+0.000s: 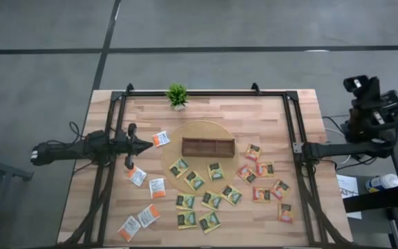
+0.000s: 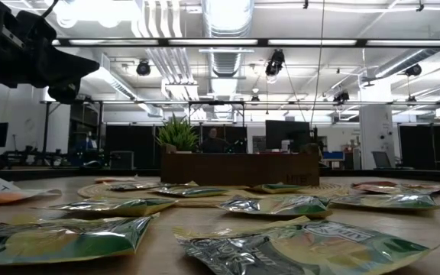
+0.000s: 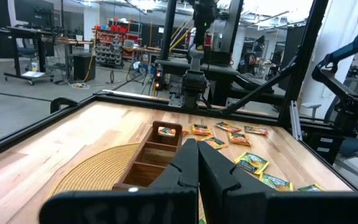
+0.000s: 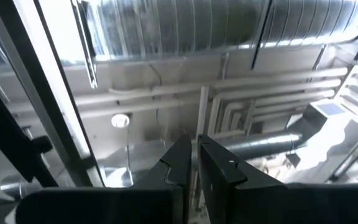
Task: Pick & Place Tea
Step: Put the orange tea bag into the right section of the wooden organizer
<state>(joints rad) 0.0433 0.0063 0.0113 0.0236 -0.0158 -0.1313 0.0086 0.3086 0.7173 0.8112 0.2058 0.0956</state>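
1. The left gripper (image 1: 146, 145) hangs above the left part of the table (image 1: 268, 111), pointing toward the middle; its fingers (image 3: 188, 165) are pressed together with nothing between them.
2. Near it lie the white-and-orange tea sachets (image 1: 157, 187): one just beyond the fingertips, two below the arm, two more at the near left corner.
3. A small potted plant (image 1: 177, 95) stands at the far edge of the table.
4. A round woven mat (image 1: 202, 128) lies in the middle, and the brown tray (image 1: 208, 146) sits on it; its compartments look empty from the left wrist view.
5. The green-and-yellow tea sachets (image 1: 209, 200) spread over the mat's near part and the wood in front of it.
6. The red-pink tea sachets (image 1: 262, 194) lie scattered to the right of the mat.
7. The right gripper (image 4: 194, 163) is pulled back at the table's right edge, pointing up at ceiling ducts, its fingers close together and holding nothing.
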